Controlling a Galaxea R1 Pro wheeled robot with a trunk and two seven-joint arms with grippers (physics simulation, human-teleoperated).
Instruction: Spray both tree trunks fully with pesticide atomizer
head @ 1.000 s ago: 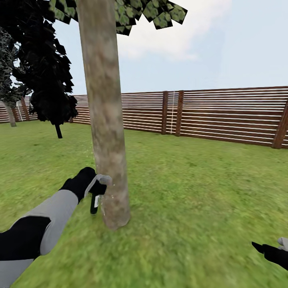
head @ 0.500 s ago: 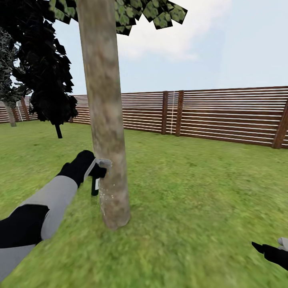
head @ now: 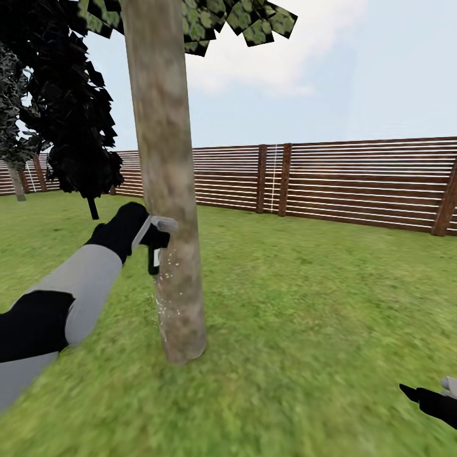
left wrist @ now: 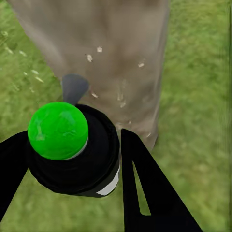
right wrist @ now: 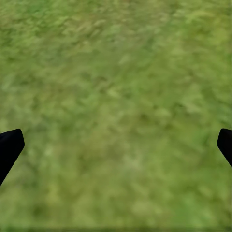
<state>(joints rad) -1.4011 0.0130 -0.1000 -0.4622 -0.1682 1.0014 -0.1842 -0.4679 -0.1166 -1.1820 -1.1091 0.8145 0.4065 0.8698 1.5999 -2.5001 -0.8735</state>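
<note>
Pinching the pesticide atomizer (head: 153, 249) in the left pincer (head: 150, 236), black fingers (left wrist: 145, 188) clamping either side of the dark bottle with its green cap (left wrist: 58, 130). Holding the grey nozzle (head: 166, 224) right against the tree trunk (head: 166, 158), partway up the mottled column. Pale specks of spray (head: 170, 304) dotting the bark just below the nozzle, above the base on the lawn (head: 304, 330). Hanging low near the lawn at the head view's lower right edge, the right pincer (head: 438, 395), its fingertips (right wrist: 9, 147) spread wide over bare grass, gripping nothing. Running behind, the brown slat fence (head: 355, 181); standing left, a dark tree (head: 79, 127).
</note>
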